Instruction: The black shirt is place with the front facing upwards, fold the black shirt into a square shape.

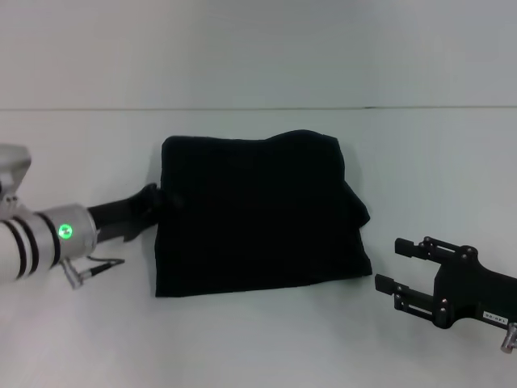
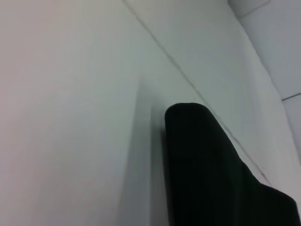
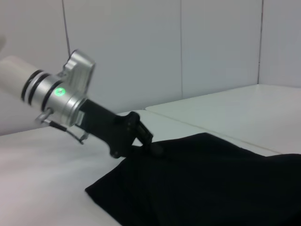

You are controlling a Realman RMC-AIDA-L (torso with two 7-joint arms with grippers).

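The black shirt [image 1: 258, 214] lies folded into a rough square in the middle of the white table, plain side up, with no lettering showing. Its right edge bulges out a little. My left gripper [image 1: 160, 200] is at the shirt's left edge, touching the cloth; the right wrist view shows the same gripper [image 3: 148, 143] low against the edge of the shirt [image 3: 211, 183]. In the left wrist view only a corner of the shirt [image 2: 211, 179] appears. My right gripper [image 1: 390, 265] hovers open just off the shirt's front right corner, holding nothing.
The white table [image 1: 258, 339] spreads on all sides of the shirt. Its back edge meets a white wall [image 1: 258, 48]. A thin cable loops under the left wrist [image 1: 89, 267].
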